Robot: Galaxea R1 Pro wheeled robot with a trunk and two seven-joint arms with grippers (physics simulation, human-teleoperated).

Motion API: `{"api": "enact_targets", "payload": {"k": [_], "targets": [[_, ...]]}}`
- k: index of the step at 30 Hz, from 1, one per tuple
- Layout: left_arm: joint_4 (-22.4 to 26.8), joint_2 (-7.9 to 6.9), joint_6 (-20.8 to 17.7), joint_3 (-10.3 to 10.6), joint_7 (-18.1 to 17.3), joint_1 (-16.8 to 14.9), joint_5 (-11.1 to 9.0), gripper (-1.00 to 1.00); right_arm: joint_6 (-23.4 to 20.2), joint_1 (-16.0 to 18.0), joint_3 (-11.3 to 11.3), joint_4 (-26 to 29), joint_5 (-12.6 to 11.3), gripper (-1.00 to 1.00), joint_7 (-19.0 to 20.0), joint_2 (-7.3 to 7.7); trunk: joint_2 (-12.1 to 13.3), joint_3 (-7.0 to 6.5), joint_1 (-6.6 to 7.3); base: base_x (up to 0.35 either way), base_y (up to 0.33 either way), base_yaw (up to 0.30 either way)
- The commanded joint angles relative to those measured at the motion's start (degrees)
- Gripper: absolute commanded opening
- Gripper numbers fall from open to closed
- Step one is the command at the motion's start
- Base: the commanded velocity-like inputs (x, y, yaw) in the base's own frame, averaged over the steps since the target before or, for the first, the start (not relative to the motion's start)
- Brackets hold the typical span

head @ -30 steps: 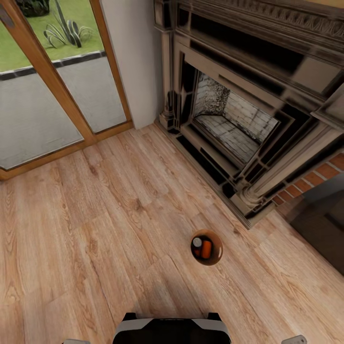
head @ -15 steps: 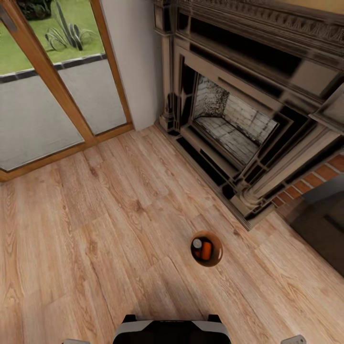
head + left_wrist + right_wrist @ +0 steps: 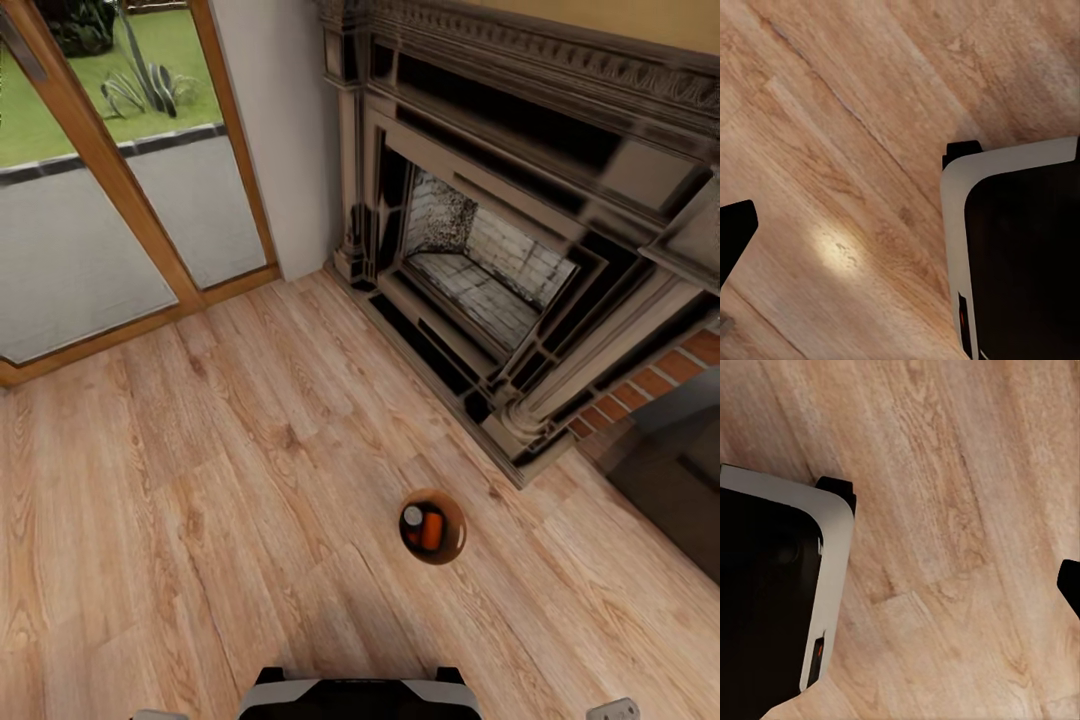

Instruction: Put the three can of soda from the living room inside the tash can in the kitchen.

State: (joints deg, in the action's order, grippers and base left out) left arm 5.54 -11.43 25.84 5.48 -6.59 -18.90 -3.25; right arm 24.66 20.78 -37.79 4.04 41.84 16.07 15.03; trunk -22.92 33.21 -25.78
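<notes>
The trash can (image 3: 432,527) stands upright on the wood plank floor (image 3: 200,480), out in the open a little way in front of the fireplace (image 3: 500,270), nearest the moulded base of the surround's right-hand column. Looking down into its glossy orange-brown inside, two soda cans sit side by side: one shows its silvery top (image 3: 412,516), on the side away from the brick chimney, and touching it is an orange-red can (image 3: 432,532). Whether a third can lies under them cannot be told.

Left of the fireplace, past a strip of pale wall, a wood-framed glass door (image 3: 100,190) looks out on paving and grass. To the fireplace's right a patch of red brick (image 3: 660,375) shows.

The robot's base (image 3: 360,695), white-edged and black on top, sits on the floor straight back from the trash can, well apart from it. In each wrist view only a dark sliver of a finger shows at the edge, so I cannot tell whether either gripper is parted or closed.
</notes>
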Motion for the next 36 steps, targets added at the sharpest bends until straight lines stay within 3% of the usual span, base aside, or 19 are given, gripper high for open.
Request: {"api": "enact_targets", "payload": {"k": [1, 36], "targets": [[0.00, 0.00, 0.00, 0.00, 0.00, 0.00, 0.00, 1.00, 0.02, 0.01, 0.00, 0.00, 0.00, 1.00, 0.01, 0.00, 0.00, -0.09, 0.00, 0.000, 0.000, 0.000], [0.00, 0.00, 0.09, 0.04, -0.03, 0.00, 0.00, 1.00, 0.13, -0.03, 0.00, 0.00, 0.00, 1.00, -0.02, 0.04, 0.00, -2.91, 0.00, 0.000, 0.000, 0.000]]}}
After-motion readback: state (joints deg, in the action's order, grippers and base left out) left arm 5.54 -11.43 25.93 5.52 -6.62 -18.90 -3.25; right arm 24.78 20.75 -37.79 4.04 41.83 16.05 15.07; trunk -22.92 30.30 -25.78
